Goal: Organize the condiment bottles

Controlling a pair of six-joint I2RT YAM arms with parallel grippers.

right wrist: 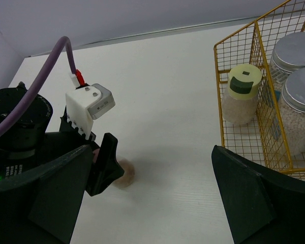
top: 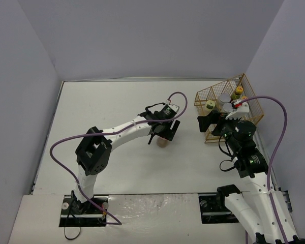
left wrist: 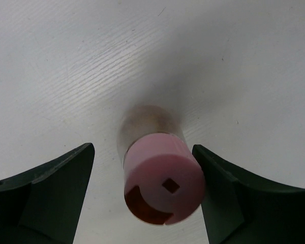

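Pink-capped shaker (left wrist: 162,185) between spread left gripper (left wrist: 142,150) jaws; right gripper (right wrist: 151,152) jaws wide beside yellow wire basket (right wrist: 217,91).

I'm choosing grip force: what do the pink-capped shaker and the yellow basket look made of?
The pink-capped shaker: cap looks like matte moulded plastic, with cut openings; body clear, plastic or glass, unclear. The basket: likely thin metal wire, yellow-coated, judging by its open grid.
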